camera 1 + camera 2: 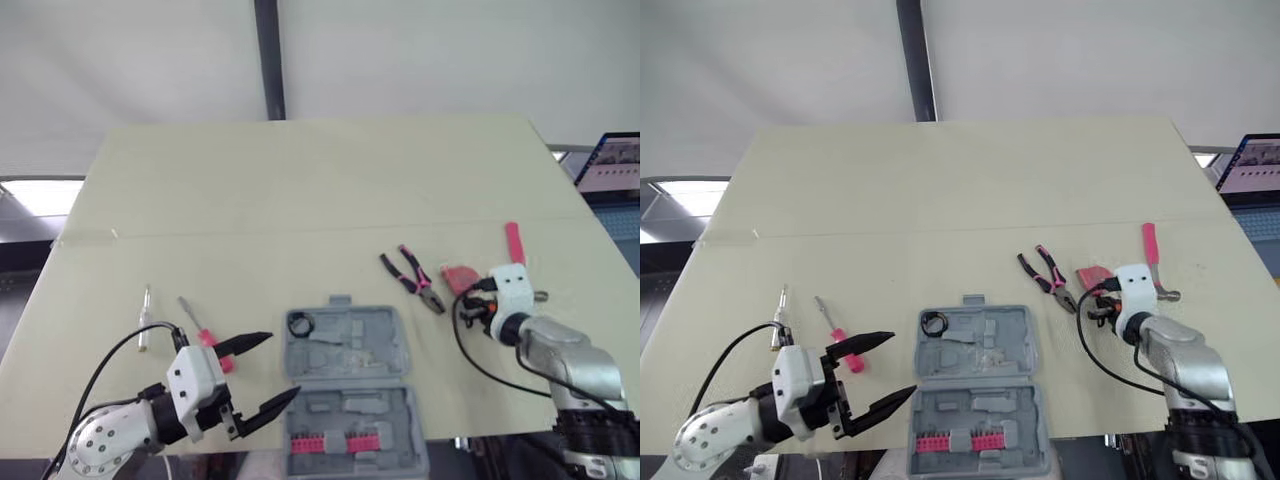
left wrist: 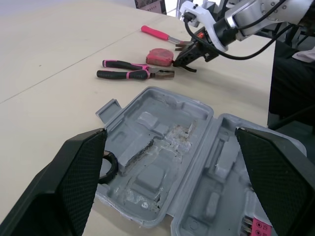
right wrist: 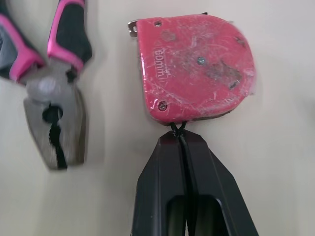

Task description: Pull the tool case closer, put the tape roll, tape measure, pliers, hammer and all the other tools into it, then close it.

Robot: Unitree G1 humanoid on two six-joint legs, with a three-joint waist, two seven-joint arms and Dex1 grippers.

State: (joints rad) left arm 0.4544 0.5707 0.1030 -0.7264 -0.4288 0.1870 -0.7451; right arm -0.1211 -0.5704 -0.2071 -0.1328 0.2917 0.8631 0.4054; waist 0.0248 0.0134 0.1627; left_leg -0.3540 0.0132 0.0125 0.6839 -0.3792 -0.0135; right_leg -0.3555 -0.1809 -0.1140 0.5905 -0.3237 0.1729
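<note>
Pale table [image 1: 300,190] seen from above. At its near edge, in the middle: grey tool case [image 1: 375,330], lying open in two moulded halves. In the far half, at its left corner: small black tape roll [image 1: 300,323]. In the near half: a row of pink bits [image 1: 340,443]. Other recesses bare.

Just right of the case, lying flat on the table: pliers [image 1: 412,277] with pink and black handles, metal nose towards the near edge. Just beside the pliers, further right: red tape measure [image 3: 197,66], flat on its side. Beyond that, near the right edge of the table: hammer [image 1: 514,243] with a pink handle.

Well left of the case: pink-handled screwdriver [image 1: 203,332], and left of that a pale-handled screwdriver [image 1: 144,320], both flat on the table.

Left tool [image 1: 283,365] just beside the left side of the case, well above the table, black fingers spread wide, holding nothing.

Right tool [image 3: 181,140] at the near edge of the tape measure, fingers pressed together, tips touching a short black cord [image 3: 175,129] on the tape measure's rim. The cord is pinched between them.

Past the table's far right corner: a laptop screen [image 1: 612,160].
</note>
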